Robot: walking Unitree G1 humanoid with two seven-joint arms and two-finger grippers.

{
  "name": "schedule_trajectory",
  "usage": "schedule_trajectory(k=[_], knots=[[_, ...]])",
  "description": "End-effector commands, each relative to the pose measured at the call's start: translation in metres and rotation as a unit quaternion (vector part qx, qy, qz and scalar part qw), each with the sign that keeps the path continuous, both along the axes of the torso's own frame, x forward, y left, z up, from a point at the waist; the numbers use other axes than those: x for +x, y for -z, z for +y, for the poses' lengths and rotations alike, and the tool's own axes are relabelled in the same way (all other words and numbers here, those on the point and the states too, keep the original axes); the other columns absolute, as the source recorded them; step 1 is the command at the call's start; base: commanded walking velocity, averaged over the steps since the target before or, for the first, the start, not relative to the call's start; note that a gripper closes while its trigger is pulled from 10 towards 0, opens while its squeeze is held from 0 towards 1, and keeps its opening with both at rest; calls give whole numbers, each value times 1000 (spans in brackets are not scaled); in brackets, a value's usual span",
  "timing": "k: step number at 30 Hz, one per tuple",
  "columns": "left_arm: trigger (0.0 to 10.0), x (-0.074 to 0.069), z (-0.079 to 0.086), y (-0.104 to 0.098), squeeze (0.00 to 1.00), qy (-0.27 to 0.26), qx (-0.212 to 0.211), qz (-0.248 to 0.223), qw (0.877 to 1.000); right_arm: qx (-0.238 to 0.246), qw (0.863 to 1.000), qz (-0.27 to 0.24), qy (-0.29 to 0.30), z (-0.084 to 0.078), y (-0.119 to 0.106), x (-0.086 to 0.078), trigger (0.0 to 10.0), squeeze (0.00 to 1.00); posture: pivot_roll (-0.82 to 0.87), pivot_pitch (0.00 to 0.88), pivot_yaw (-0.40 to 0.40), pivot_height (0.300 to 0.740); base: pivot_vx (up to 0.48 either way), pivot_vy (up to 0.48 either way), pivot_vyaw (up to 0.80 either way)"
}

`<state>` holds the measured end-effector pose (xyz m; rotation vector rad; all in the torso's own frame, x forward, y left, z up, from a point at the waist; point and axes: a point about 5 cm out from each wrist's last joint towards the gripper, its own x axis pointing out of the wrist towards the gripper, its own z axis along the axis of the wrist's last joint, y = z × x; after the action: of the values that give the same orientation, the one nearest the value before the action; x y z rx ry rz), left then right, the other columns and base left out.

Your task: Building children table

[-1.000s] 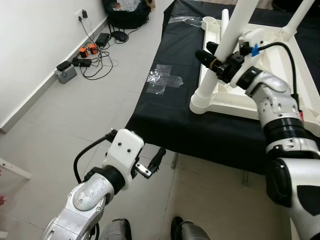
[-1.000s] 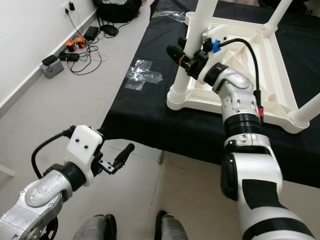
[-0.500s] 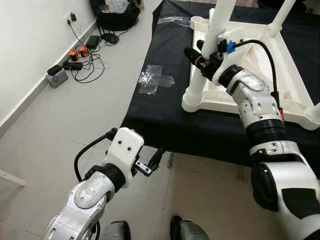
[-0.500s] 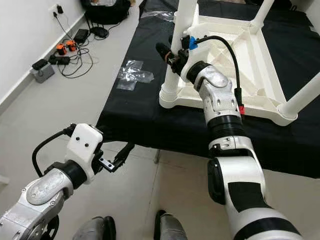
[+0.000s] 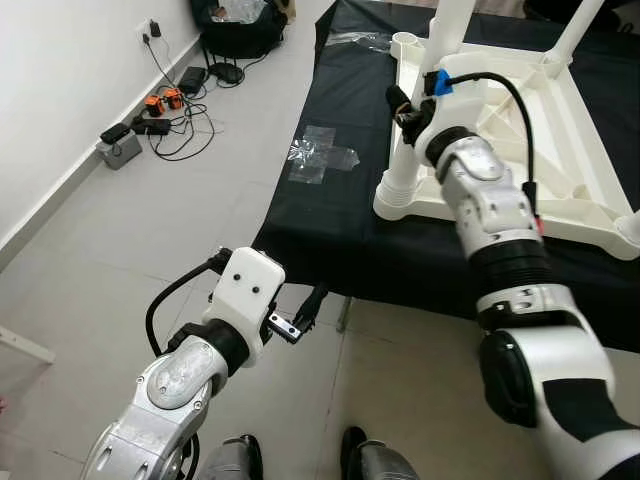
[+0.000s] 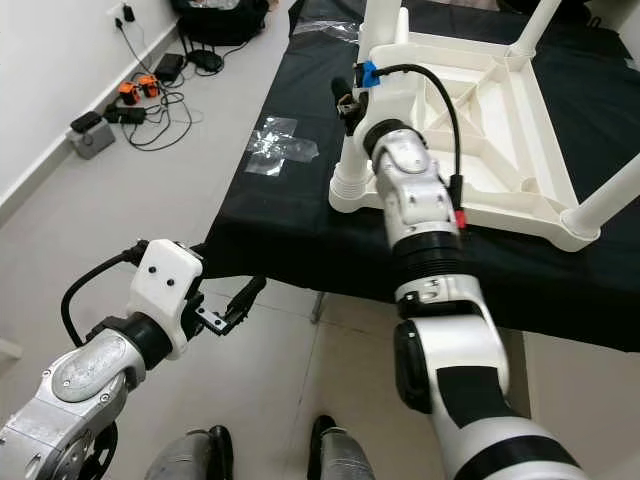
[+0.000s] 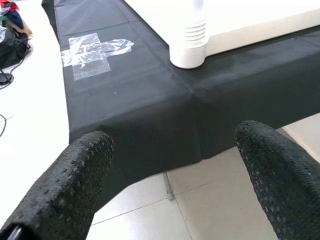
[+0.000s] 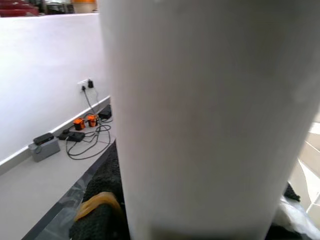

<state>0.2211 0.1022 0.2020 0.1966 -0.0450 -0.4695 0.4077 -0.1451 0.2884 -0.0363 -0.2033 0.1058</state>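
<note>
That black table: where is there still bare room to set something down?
The black cloth lies bare between the clear plastic sheet and the near edge, left of the white leg. The right side is crowded: the upturned white table covers it, with the right gripper at that leg.

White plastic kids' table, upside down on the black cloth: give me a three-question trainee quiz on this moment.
1. True or false: the white plastic children's table lies upside down on the black tablecloth.
2. Which pincer is at the white tubular table leg? A) left B) right
3. Fill in: the left pincer hovers over the grey ____ floor.

Key: 1 true. 2 B, the right pincer is closed around the leg. 3 tiled; its fingers stand apart.
</note>
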Motion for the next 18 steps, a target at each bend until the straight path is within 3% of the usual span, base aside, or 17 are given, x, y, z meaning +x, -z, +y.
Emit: schedule_trajectory(k=[1,7,18], knots=[[10000,0,-1,5,0,0,2,11,1000,5,994,91,55,-6,44,3,10000,0,82,272,-59,740,0,0,0],[10000,-1,-2,5,0,0,1,11,1000,19,992,95,79,-5,45,3,10000,0,80,273,-63,740,0,0,0],[10000,-1,-3,6,0,2,1,10,1000,51,975,84,202,-4,56,-5,10000,0,80,251,-65,740,0,0,0]])
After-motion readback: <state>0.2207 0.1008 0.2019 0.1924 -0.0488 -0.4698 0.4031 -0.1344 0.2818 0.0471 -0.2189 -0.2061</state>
